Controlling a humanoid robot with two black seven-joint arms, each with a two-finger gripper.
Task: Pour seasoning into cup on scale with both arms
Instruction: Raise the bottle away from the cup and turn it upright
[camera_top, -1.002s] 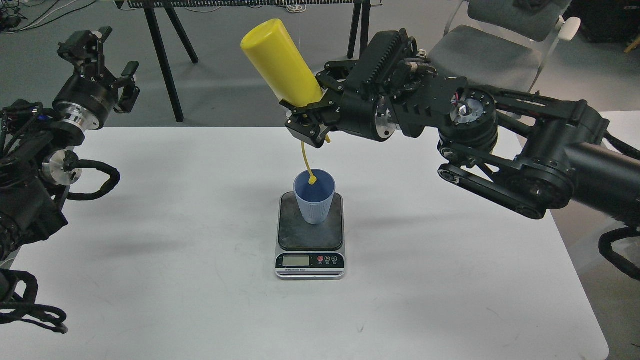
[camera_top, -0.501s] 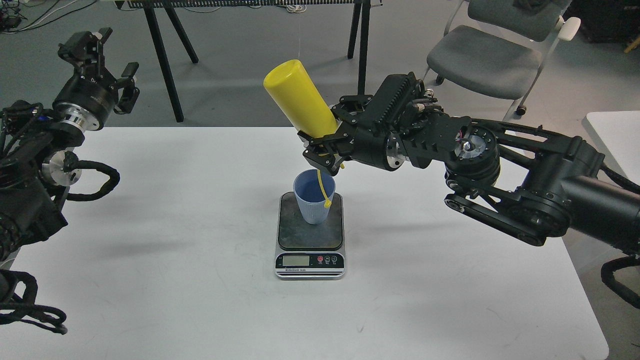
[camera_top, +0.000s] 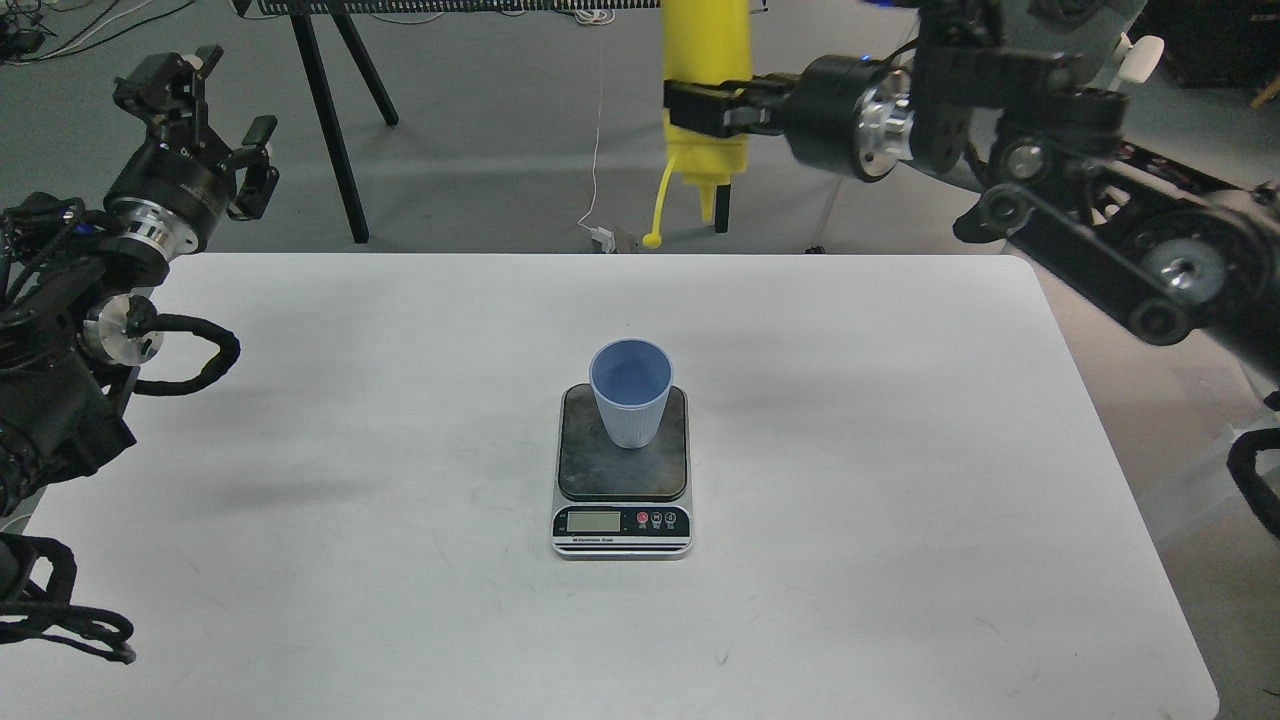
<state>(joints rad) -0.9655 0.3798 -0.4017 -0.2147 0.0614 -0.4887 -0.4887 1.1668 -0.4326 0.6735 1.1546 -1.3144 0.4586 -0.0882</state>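
The light blue ribbed cup stands upright on the dark platform of the small scale in the middle of the white table. My right gripper is shut on the yellow seasoning bottle, held upside down, nozzle pointing down, high above and behind the cup. Its thin yellow cap strap dangles beside the nozzle. The bottle's base is cut off by the top edge. My left gripper is open and empty, raised beyond the table's far left corner.
The white table ends at its right edge near the right arm. Black stand legs and a grey chair stand on the floor behind the table. Cables hang from the left arm.
My right arm has lifted the bottle up and back, away from the cup's rim, and turned it from tilted to straight nozzle-down. The left arm has barely moved.
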